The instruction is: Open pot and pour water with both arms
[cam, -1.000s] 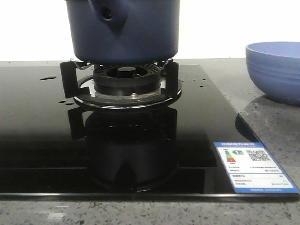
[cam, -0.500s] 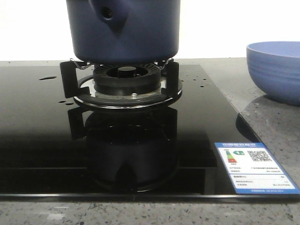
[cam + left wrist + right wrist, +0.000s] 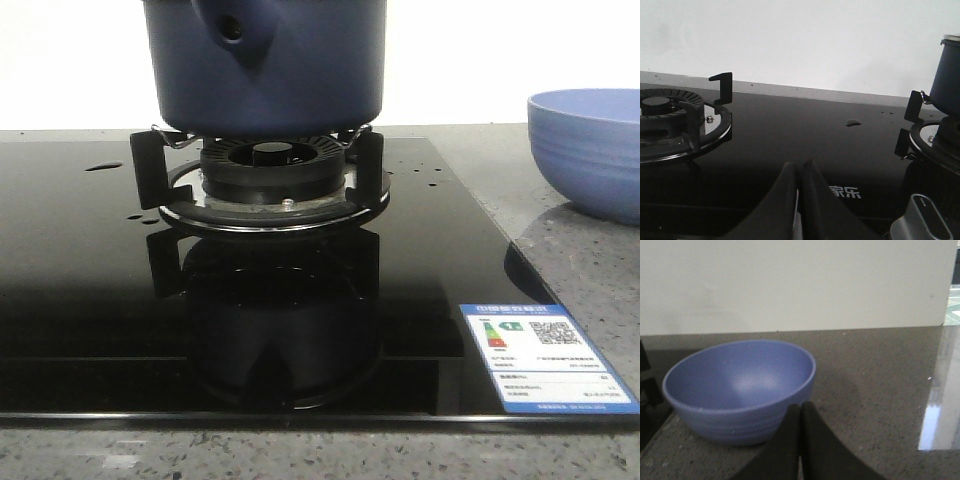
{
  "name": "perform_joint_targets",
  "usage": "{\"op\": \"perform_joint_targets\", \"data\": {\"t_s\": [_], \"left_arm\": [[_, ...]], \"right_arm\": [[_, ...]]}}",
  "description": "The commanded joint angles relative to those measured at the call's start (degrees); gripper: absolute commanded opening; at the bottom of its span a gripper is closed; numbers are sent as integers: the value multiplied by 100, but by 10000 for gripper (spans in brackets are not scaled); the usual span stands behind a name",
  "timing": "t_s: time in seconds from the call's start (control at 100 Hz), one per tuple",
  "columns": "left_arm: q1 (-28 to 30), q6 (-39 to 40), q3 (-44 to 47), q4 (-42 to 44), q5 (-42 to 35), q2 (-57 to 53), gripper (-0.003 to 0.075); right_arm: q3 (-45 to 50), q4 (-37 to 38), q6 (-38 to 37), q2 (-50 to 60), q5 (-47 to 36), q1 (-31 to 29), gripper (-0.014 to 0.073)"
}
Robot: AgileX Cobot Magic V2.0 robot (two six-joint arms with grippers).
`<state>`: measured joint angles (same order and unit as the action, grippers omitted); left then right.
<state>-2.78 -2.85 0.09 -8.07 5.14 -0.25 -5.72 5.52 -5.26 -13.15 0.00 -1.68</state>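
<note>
Pot (image 3: 265,65) sits upright on the burner (image 3: 265,175) of the black glass cooktop (image 3: 90,290), resting on the black pan supports. Cylinder axis is vertical; the stubby handle socket (image 3: 232,28) with its round hole faces the front camera, slightly left of centre. Pot top is cut off in the front view; the left wrist view shows a pale rim or lid edge at the top, can't tell which.

Left gripper (image 3: 799,172): fingers pressed together, empty, low over the glass between a second burner (image 3: 670,117) and the pot's burner.

Right gripper (image 3: 800,412): fingers clenched together, empty, just in front of the periwinkle bowl (image 3: 740,387) on the speckled stone counter (image 3: 875,390).

A few water drops on the glass. Energy label (image 3: 545,360) at the cooktop's front right corner.
</note>
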Motion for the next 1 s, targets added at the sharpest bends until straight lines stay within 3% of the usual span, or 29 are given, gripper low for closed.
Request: {"op": "perform_joint_targets", "data": {"t_s": [0.0,0.14,0.29,0.99], "left_arm": [[32,41,188,-46,-402,-154,-19],[32,41,188,-46,-402,-154,-19],[32,41,188,-46,-402,-154,-19],[32,41,188,-46,-402,-154,-19]], "right_arm": [[218,118,-72,235,-512,199,-58],[796,62,-72,889,-501,255,-58],[780,62,-62,1508,396,255,-58],[780,62,-62,1478,546,255,-58]]}}
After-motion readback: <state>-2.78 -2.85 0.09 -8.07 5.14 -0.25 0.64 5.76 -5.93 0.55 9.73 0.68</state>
